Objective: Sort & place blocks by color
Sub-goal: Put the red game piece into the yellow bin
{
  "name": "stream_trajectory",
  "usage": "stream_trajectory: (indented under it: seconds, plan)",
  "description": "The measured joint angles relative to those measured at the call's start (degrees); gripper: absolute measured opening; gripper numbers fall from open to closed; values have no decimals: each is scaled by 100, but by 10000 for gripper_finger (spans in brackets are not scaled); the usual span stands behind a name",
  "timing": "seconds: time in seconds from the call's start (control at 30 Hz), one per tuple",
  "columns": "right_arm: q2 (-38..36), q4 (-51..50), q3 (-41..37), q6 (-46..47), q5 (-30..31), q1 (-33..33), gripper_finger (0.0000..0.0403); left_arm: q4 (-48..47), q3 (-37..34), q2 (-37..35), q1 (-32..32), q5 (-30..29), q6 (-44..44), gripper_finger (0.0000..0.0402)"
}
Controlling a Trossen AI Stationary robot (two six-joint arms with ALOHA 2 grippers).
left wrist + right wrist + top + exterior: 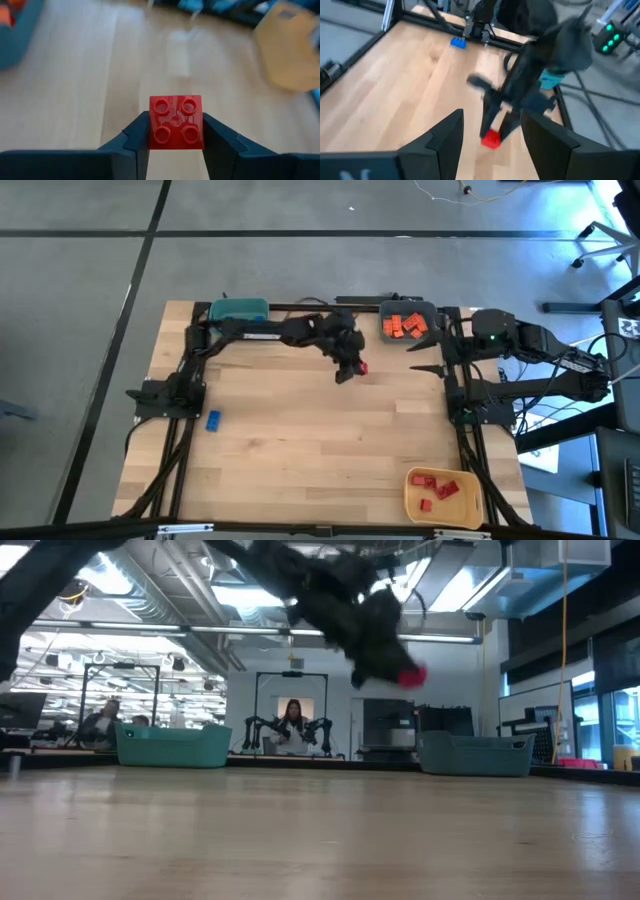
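Note:
A red block [176,122] with four studs sits between the fingers of my left gripper [352,370], in the air over the table's far middle. The low view shows the red block [412,675] well above the tabletop. A blue block [212,420] lies flat on the table near the left edge. My right gripper [492,116] hangs open and holds nothing at the far right, by the grey-blue bin; its view looks toward the left arm and the red block [491,139]. My left gripper pinches the red block by two opposite side walls [151,125], one finger on each. The fingers come slanting down from the table's far left. The block is lifted clear of the table, its studded top turned toward the wrist camera.
A teal bin [238,310] stands at the far left. A grey-blue bin [408,323] with several orange blocks stands at the far right. A yellow bin [443,495] with red blocks sits at the near right corner. People sit in the room beyond the table [293,725].

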Motion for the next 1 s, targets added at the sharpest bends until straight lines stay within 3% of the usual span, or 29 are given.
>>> stream_trajectory:
  seconds: [0.17, 0.43, 0.67, 1.0]
  plan:
    - [45, -17, 1, -727, 6, 0, 200, 125, 9, -689, 95, 570, -389, 128]
    - [586, 142, 4, -1981, 22, 164, 200, 1076, 22, -1111, 145, 1635, -1828, 128]
    - [1095, 1099, 4, -2386, 400, 416, 200, 1369, 13, -1096, -18, 1723, -2198, 128]
    - [1409, 1252, 4, -2381, 332, 439, 200, 1455, 13, -1096, -205, 1713, -2196, 128]
